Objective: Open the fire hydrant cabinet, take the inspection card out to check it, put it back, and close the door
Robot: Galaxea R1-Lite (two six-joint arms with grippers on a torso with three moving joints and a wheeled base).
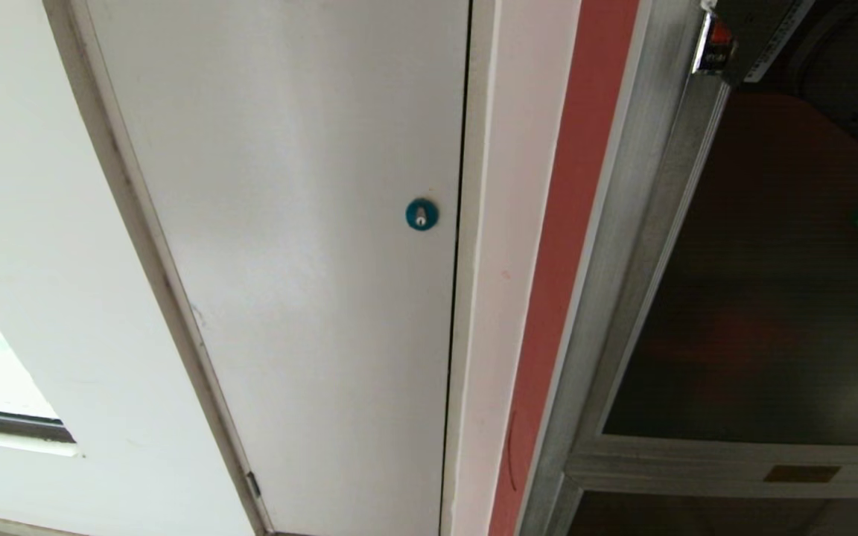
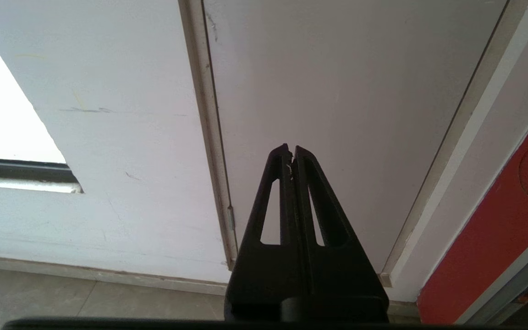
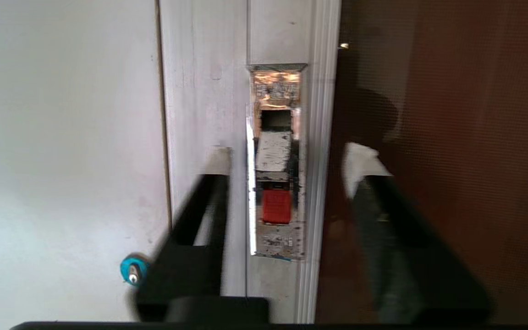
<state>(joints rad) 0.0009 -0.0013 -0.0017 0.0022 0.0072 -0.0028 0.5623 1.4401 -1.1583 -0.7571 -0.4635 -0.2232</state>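
Note:
The fire hydrant cabinet stands at the right of the head view, its brushed metal frame beside a red strip. Its door is a dark glass panel lying flush in the frame, with the red-and-metal latch at its left edge. In the right wrist view my right gripper is open. Its white-tipped fingers straddle the latch with its red button, one over the frame, the other over the glass. My left gripper is shut and empty, pointing at the white panel. The inspection card shows at the far right edge of the head view.
A white panel door with a blue round lock fills the middle, and the lock also shows by my right gripper. A window ledge lies low on the left. Grey floor tiles run below the wall.

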